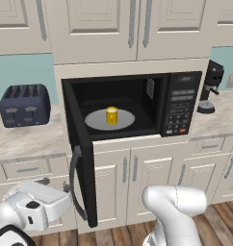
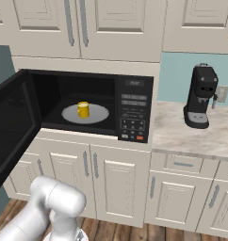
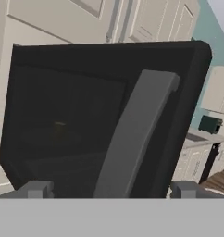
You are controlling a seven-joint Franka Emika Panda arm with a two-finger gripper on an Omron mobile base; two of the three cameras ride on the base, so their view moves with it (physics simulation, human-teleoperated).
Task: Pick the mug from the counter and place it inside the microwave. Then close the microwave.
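We note the small bright yellow cylindrical mug (image 1: 111, 115) standing upright on the white round plate (image 1: 95, 120) inside the wide black built-in microwave (image 1: 181, 103), roughly at the plate's centre. The microwave's dark glass door (image 1: 81, 144) stands swung wide open toward the robot's left, its grey bar handle (image 1: 76, 182) on the outer face. In the right base view the same mug (image 2: 83, 109) sits on the plate (image 2: 99, 113) and the door (image 2: 12, 124) hangs open at the left edge.

The two-finger gripper (image 3: 111, 190) sits close to the outside of the door, its jaws spread wide apart with nothing between them; one dark fingertip (image 3: 37, 190) shows on each side of the grey handle (image 3: 134, 132), which runs up between them. Whether the tips touch the door we cannot tell.

On the beige marbled stone counter (image 1: 27, 137) a dark blue-grey toaster (image 1: 25, 104) stands left of the microwave; a tall black coffee machine (image 2: 200, 96) stands on the right.
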